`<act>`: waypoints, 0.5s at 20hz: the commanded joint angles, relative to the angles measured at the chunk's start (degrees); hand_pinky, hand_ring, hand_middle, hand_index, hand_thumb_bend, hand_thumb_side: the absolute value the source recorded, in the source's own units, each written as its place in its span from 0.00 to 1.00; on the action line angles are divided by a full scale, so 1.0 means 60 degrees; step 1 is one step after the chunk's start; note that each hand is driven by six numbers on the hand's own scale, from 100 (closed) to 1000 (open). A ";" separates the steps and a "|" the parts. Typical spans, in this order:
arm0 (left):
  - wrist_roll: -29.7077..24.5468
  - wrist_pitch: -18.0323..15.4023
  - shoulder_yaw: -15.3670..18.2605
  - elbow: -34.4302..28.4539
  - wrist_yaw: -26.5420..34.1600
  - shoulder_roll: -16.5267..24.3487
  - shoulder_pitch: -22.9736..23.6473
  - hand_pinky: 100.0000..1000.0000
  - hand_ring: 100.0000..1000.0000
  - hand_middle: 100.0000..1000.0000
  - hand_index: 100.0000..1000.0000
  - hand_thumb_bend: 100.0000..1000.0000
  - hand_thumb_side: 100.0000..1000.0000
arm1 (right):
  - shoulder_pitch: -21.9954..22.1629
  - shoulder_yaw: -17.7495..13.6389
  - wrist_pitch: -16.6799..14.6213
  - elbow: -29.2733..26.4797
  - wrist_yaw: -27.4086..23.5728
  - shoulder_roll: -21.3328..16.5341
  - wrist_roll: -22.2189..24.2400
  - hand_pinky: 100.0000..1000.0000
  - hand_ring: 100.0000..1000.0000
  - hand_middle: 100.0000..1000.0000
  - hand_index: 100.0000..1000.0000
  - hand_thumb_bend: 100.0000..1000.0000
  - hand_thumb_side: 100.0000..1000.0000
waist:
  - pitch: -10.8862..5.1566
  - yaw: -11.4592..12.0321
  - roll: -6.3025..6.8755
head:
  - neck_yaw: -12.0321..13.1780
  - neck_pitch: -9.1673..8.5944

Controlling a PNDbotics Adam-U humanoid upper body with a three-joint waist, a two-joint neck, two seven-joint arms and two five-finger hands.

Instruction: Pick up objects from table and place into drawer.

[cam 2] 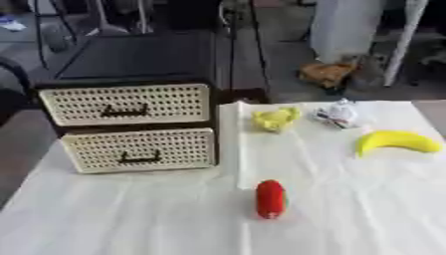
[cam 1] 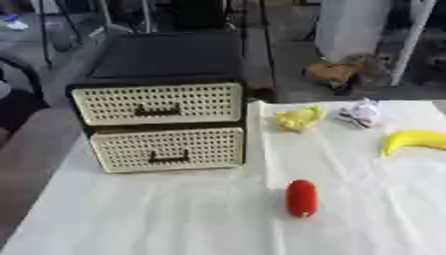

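Here, a black cabinet (cam 1: 166, 99) is sitting at the desk's (cam 1: 157, 214) left, both cream drawers, upper (cam 1: 157, 103) and lower (cam 1: 167, 148), standing shut. Right of the cabinet and nearer the camera, a red object (cam 1: 301, 198) is lying on the white cloth. Just right of the cabinet, a yellow lump (cam 1: 299, 118) is resting; a white packet (cam 1: 358, 113) is lying farther right, then a banana (cam 1: 413, 140). No hand is showing, so fingers cannot be judged.
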 commanded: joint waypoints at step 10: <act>0.2158 0.0541 -0.0800 -0.0146 -0.5851 0.1524 0.0149 0.00 0.00 0.18 0.89 0.00 0.74 | -0.0077 -0.0011 -0.0047 -0.0150 0.0006 -0.0299 -0.0117 0.59 0.76 0.73 0.86 0.00 1.00 | -0.0146 -0.0088 0.0060 | 0.0068 -0.0046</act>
